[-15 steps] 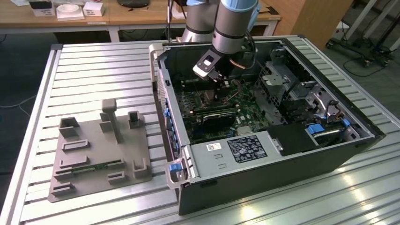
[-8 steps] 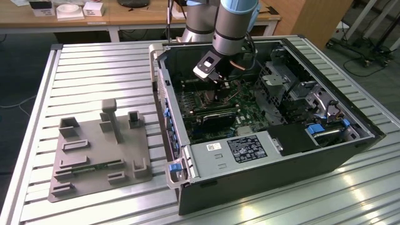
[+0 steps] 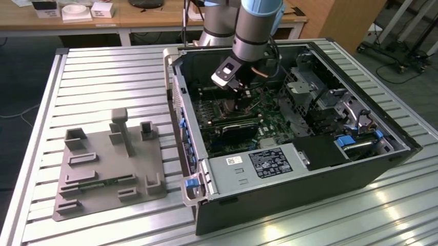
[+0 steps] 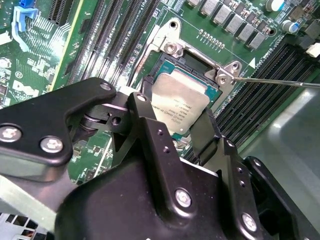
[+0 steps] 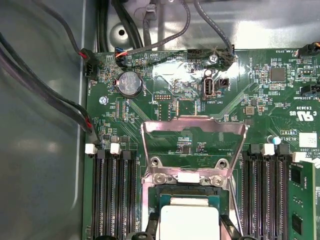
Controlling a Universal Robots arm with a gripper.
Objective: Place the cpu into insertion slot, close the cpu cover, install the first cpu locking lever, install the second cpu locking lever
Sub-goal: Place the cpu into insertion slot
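Observation:
My gripper [image 3: 236, 91] reaches down into the open computer case [image 3: 383, 164]. In both wrist views its black fingers [image 4: 150, 125] sit on two opposite sides of the cpu [image 4: 181, 102], a flat silver-grey square, and are shut on it. The cpu [image 5: 188, 220] is level and directly over the insertion slot [image 4: 199, 62], whose dark frame shows past its far edge. I cannot tell whether the chip rests in the slot or hovers just above it. The cpu cover [image 5: 195, 123] stands swung open beyond the slot, with green board showing through its window. A thin locking lever [image 4: 280, 82] sticks out sideways.
Long black memory slots [image 5: 112, 195] flank the socket on both sides. Cables [image 5: 50, 100] run along the case wall near a coin battery [image 5: 131, 83]. On the slatted table, a grey fixture plate [image 3: 110, 169] lies towards the exterior view's left of the case.

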